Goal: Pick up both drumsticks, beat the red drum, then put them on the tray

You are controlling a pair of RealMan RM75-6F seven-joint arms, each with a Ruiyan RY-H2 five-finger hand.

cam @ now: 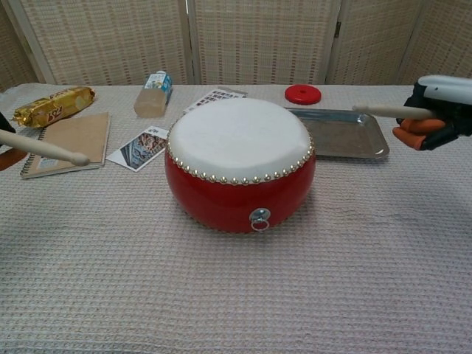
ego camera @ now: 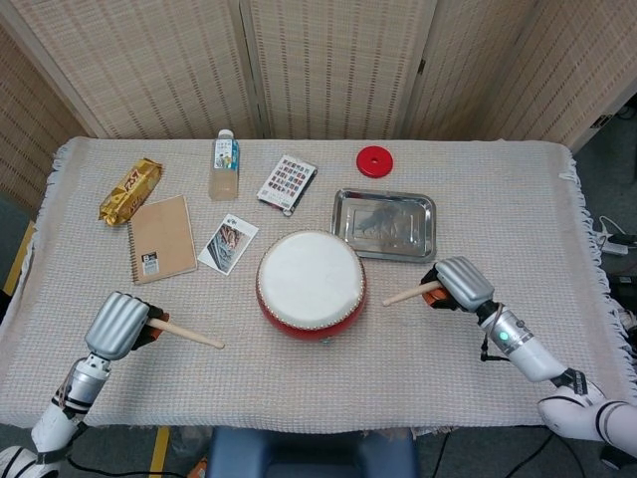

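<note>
The red drum with its white skin stands mid-table. My left hand grips a wooden drumstick left of the drum, its tip pointing toward the drum. My right hand grips the other drumstick, held roughly level, tip toward the drum and short of its right rim. Behind the drum to the right lies the metal tray, holding nothing.
At the back left sit a notebook, a snack packet, a bottle, a photo card and a card pack. A red disc lies behind the tray. A woven cloth covers the table.
</note>
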